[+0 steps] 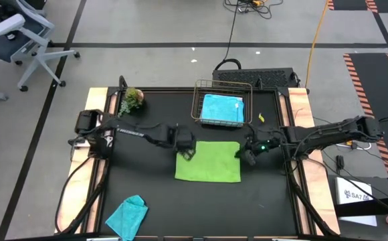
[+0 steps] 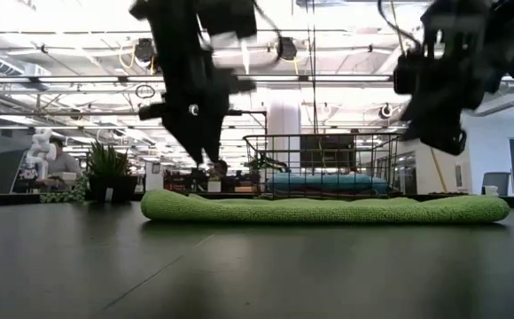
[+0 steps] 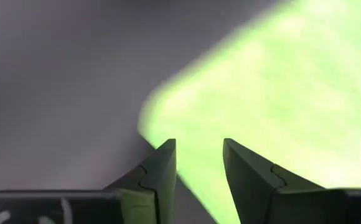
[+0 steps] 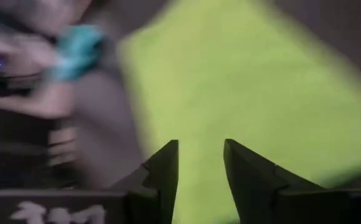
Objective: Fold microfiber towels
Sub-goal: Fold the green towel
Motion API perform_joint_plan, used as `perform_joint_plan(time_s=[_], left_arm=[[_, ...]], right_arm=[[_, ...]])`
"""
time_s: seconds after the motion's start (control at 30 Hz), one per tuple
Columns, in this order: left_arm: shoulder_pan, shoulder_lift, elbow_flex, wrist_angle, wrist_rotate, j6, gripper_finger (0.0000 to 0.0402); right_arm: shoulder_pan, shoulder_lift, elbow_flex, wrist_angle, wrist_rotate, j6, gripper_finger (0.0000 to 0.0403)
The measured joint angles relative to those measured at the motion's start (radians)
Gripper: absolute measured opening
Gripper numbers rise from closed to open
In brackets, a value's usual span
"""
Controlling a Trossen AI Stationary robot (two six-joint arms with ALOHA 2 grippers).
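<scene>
Lime green towel (image 1: 207, 170) fuzzy cloth; basket (image 1: 197, 100) wire metal.

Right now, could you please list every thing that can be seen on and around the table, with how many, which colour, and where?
lime green towel: one, lime green, folded flat at the table's middle, between both grippers.
sky blue towel: one, sky blue, folded inside the wire basket.
teal towel: one, teal, crumpled at the front left edge of the table.
wire basket: one, dark wire, at the back middle.
plant: one, green, at the back left corner.
table: one, black top with wooden edges.
office chair: one, white and grey, on the floor far left.
left gripper: one, dark, open over the lime green towel's left back corner.
right gripper: one, dark, open over its right back corner.
</scene>
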Motion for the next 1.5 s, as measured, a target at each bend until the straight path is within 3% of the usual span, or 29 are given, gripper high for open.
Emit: perform_joint_plan(time_s=[0.07, 0.2, 0.4, 0.53, 0.67, 0.8, 0.9, 0.97, 1.07, 1.17, 1.3, 1.43, 1.5], left_arm=[[-0.059, -0.015, 0.001, 0.007, 0.009, -0.015, 0.0136], [-0.194, -0.010, 0.000, -0.005, -0.005, -0.021, 0.0136], [-0.371, 0.041, -0.001, -0.008, -0.183, 0.186, 0.0136], [-0.407, 0.067, -0.001, -0.020, -0.237, 0.423, 0.0136], [-0.377, 0.067, 0.042, -0.062, -0.231, 0.434, 0.0136], [-0.302, 0.055, 0.285, -0.321, -0.297, 0.398, 0.0135], [-0.261, 0.054, 0.535, -0.556, -0.406, 0.444, 0.0121], [-0.246, 0.051, 0.684, -0.619, -0.453, 0.491, 0.0107], [-0.241, 0.041, 0.850, -0.663, -0.459, 0.543, 0.0086], [-0.249, 0.037, 0.941, -0.659, -0.449, 0.538, 0.0067], [-0.294, 0.038, 0.965, -0.645, -0.487, 0.485, 0.0042], [-0.345, 0.041, 0.943, -0.627, -0.605, 0.471, 0.0008], [-0.349, 0.040, 0.946, -0.632, -0.656, 0.478, 0.0005]], right_arm=[[0.043, 0.000, 0.001, 0.057, -0.074, 0.071, 0.0106], [0.164, 0.013, 0.001, 0.076, -0.082, 0.140, 0.0084], [0.309, 0.069, 0.000, 0.070, -0.061, 0.154, 0.0062], [0.349, 0.128, 0.020, 0.068, -0.061, 0.094, 0.0037], [0.353, 0.185, 0.156, 0.048, -0.060, 0.027, 0.0004], [0.330, 0.203, 0.435, -0.125, 0.000, -0.208, 0.0002], [0.319, 0.207, 0.693, -0.347, 0.129, -0.406, 0.0001], [0.328, 0.205, 0.830, -0.463, 0.233, -0.544, 0.0001], [0.351, 0.196, 0.927, -0.496, 0.338, -0.729, 0.0001], [0.352, 0.182, 0.926, -0.523, 0.361, -0.829, 0.0000], [0.352, 0.183, 0.835, -0.507, 0.359, -0.803, 0.0000], [0.344, 0.190, 0.665, -0.168, 0.354, -0.820, 0.0000], [0.315, 0.187, 0.655, -0.045, 0.336, -0.892, 0.0000]])
